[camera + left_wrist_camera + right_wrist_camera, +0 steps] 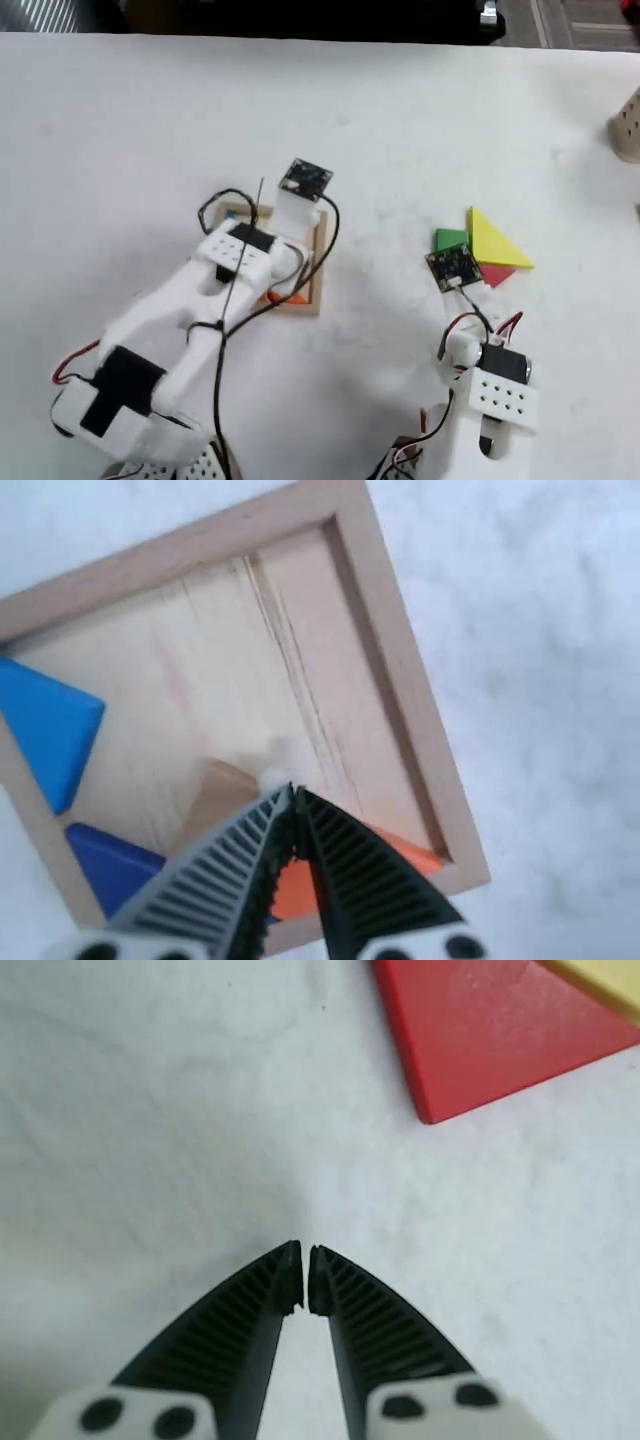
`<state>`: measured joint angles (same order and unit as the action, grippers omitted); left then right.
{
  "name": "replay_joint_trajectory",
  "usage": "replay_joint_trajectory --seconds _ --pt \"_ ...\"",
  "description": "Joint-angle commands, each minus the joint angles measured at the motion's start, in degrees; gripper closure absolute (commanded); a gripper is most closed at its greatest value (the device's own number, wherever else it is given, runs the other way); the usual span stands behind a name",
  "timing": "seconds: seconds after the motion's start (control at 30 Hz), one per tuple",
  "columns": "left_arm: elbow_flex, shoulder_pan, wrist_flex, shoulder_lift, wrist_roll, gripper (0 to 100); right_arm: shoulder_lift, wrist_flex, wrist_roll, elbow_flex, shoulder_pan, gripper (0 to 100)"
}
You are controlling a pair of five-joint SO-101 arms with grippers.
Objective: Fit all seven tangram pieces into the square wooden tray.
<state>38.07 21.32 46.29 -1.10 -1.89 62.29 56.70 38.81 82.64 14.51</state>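
Left wrist view: square wooden tray (395, 670) holds two blue pieces, a blue triangle (45, 725) and a blue block (110, 865), plus one orange wedge (410, 855). Left gripper (295, 800) is pinched closed, empty, over it. Right of the tray lie three: green square (450, 240), yellow triangle (492, 240), red triangle (497, 273). Right gripper (305, 1280) is closed, empty.

High view: the left arm (235, 255) covers most of the wooden tray (320, 262), leaving its three o'clock rim and a sliver of orange piece (285, 297). A camera board (453, 267) covers the six o'clock edge of the green piece (450, 239) and the nine o'clock corner of the red piece (497, 273). Left wrist view: the light blue piece (45, 730) is cut by the picture's edge.
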Motion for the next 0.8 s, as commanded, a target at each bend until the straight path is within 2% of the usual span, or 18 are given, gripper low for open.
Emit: replay_joint_trajectory --seconds 0.0,0.1,0.27,0.37,0.77 --pt "-1.7 0.0 1.8 -8.7 0.1 98 0.9 0.0 0.9 -0.2 -0.6 98.1" --pt "0.6 -3.3 2.3 -14.7 0.1 98 0.9 0.0 0.9 -0.2 -0.6 98.1" --pt "5.5 -8.1 -4.1 -17.6 0.0 98 0.9 0.0 0.9 -0.2 -0.7 98.1" --pt "4.8 -8.0 -4.4 -14.8 0.0 98 0.9 0.0 0.9 -0.2 -0.7 98.1" --pt "-7.6 -7.9 3.1 5.3 0.0 98 0.9 0.0 0.9 -0.2 -0.4 98.1"
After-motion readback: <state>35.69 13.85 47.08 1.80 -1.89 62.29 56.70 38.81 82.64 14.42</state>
